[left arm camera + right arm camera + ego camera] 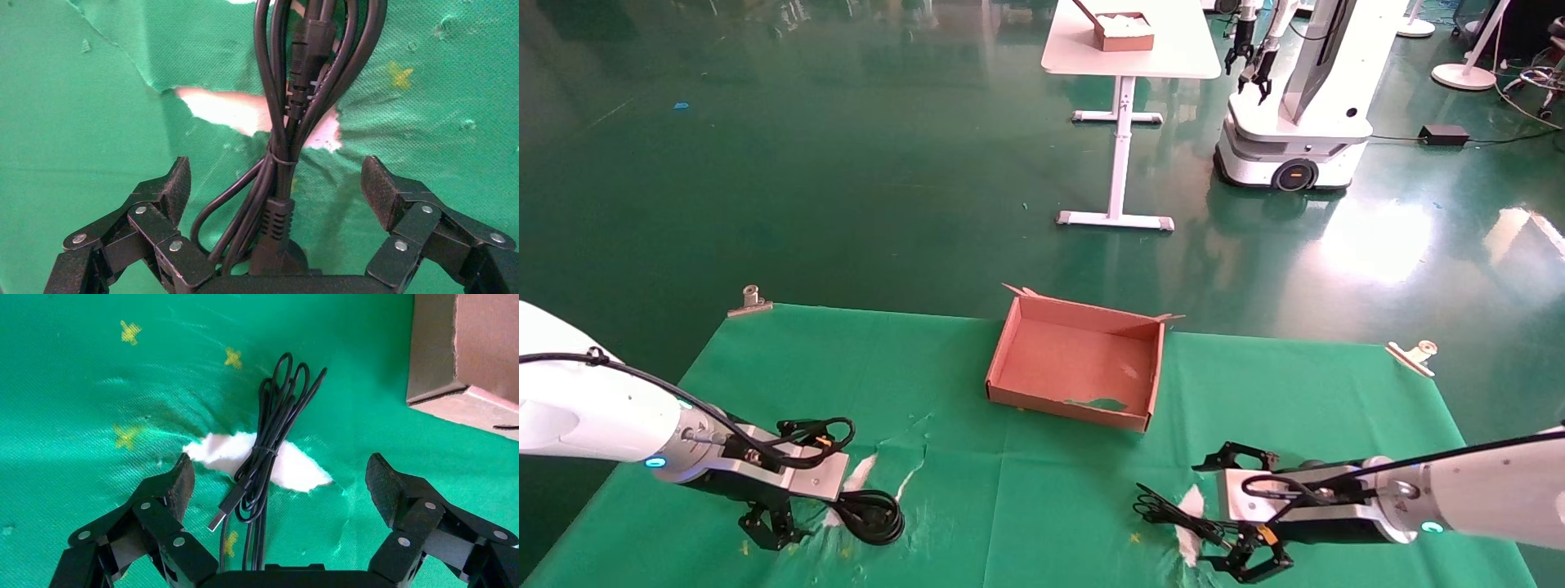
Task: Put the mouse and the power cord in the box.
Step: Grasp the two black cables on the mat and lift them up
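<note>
Head view, left tool (772, 527) wide over power cord (872, 516), right tool (1249, 559) wide over mouse cable (1169, 510), box (1075, 359) between them, farther back

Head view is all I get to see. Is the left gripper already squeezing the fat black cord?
Observer: No. The left wrist view shows the left gripper open, with the power cord running between its fingers and a gap on each side.
Operator: Is that cord loose or tied up?
Observer: Tied. A thin tie pinches the loops together.
Operator: And what is the right gripper doing?
Observer: The right wrist view shows the right gripper open too. The mouse's cable, bundled, lies on the cloth between its fingers, with a USB plug at the near end.
</note>
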Robot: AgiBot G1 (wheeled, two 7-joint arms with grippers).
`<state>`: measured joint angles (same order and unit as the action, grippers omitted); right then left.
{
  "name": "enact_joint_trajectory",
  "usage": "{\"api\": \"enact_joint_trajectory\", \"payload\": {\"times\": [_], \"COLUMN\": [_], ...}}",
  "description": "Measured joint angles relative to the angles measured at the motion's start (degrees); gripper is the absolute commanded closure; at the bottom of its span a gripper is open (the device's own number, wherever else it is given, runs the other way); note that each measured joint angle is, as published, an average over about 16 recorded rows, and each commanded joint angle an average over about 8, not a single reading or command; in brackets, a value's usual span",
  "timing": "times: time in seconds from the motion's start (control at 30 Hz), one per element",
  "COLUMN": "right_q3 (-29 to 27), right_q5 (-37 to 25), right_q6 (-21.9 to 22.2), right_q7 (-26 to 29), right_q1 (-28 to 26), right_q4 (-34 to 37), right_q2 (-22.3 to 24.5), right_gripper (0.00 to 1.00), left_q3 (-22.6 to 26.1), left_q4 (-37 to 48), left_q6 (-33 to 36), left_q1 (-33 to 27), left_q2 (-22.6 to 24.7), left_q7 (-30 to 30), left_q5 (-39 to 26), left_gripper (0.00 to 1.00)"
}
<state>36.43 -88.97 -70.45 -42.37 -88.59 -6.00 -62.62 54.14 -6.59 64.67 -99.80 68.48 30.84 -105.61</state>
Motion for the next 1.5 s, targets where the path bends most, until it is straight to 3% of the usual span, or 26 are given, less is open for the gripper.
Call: {"api": "enact_joint_trajectory", "payload": {"times": [0.3, 0.33, 0.53, 0.57, 0.6, 1.5], "right_q3": [0.05, 0.05, 0.04, 0.04, 0.04, 0.03], "right_q5": [-0.14, -0.15, -0.17, -0.17, -0.17, -0.15], "right_q6": [1.52, 1.68, 2.47, 2.56, 2.64, 2.64], "right_q7": [-1.75, -1.87, -2.31, -2.35, -2.39, -2.41], "right_q1": [-0.71, -0.78, -1.18, -1.23, -1.28, -1.25], "right_q4": [2.96, 3.19, 4.15, 4.24, 4.31, 4.21], "right_q2": [-0.80, -0.85, -1.03, -1.05, -1.05, -1.00], "right_gripper": [0.02, 0.11, 0.86, 0.96, 1.00, 1.00], "left_q3": [-0.39, -0.43, -0.60, -0.62, -0.64, -0.66], "left_q4": [2.64, 2.85, 3.71, 3.80, 3.87, 3.79], "left_q6": [-0.71, -0.65, 0.06, 0.18, 0.30, 0.45], "left_q1": [-0.18, -0.22, -0.44, -0.47, -0.49, -0.51], "left_q2": [0.56, 0.61, 0.86, 0.90, 0.93, 0.93], "left_q7": [2.26, 2.47, 3.31, 3.40, 3.47, 3.45], "left_q5": [0.56, 0.61, 0.90, 0.93, 0.96, 1.02], "left_gripper": [0.00, 0.07, 0.82, 0.94, 1.00, 1.00]}}
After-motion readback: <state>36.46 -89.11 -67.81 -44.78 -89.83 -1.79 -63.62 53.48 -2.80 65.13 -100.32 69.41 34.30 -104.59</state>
